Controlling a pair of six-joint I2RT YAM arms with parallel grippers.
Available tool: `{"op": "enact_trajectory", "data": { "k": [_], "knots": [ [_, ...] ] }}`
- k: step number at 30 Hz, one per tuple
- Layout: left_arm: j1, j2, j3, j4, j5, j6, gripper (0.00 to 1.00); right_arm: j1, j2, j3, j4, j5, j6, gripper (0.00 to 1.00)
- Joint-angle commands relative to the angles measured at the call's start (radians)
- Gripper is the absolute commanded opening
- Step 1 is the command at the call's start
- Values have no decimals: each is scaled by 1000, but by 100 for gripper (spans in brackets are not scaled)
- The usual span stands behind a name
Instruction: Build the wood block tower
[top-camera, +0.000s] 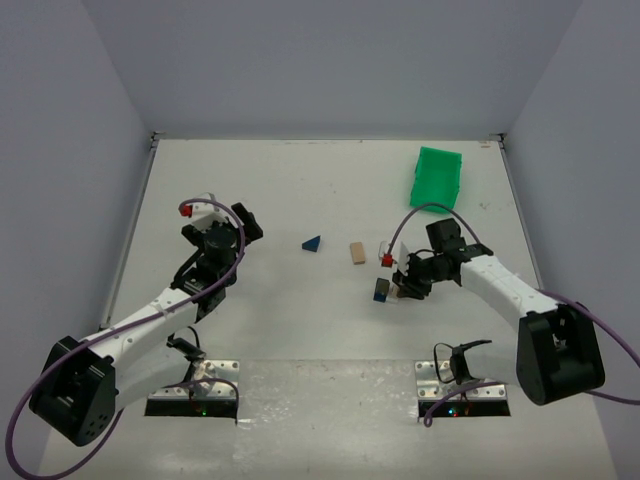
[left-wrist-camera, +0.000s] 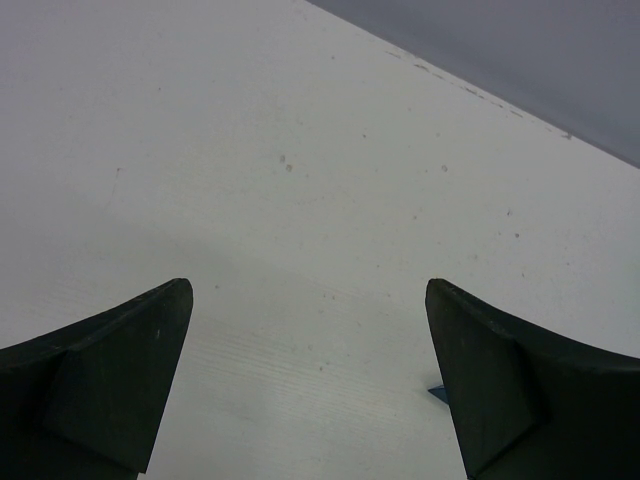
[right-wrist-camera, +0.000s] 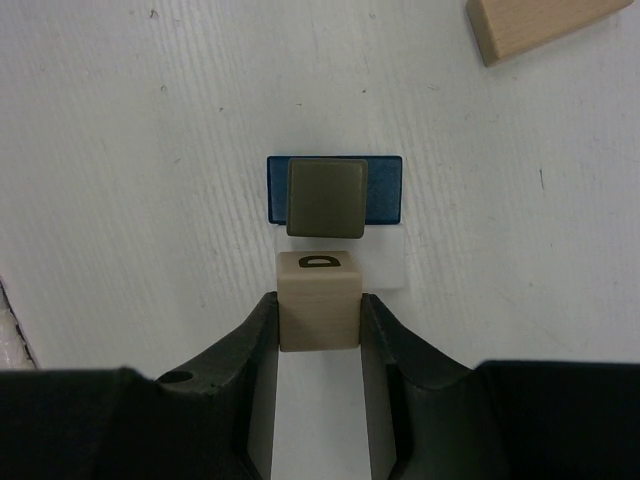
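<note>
White surface carries everything. Green bin at far right, well apart from blocks. Left tool wide, empty, above bare surface. Right tool narrow, clamped on tan cube with dark mark on top face. Wood block tower barely begun, right below that tool: blue block flat, shaded cube on it, white block against its near edge. Tan plank near. Blue wedge left of plank, loose, mid-surface.
</note>
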Motion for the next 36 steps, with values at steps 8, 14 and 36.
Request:
{"op": "enact_trajectory", "data": {
  "k": [8,14,36],
  "knots": [
    [10,29,27,40,11,6,100,29,31,10,44,28,15,27],
    [10,37,28,46,14,9,100,32,37,15,58,32,31,27],
    [10,51,22,58,18,5,100,48,67,35,79,39,57,29]
  ]
}}
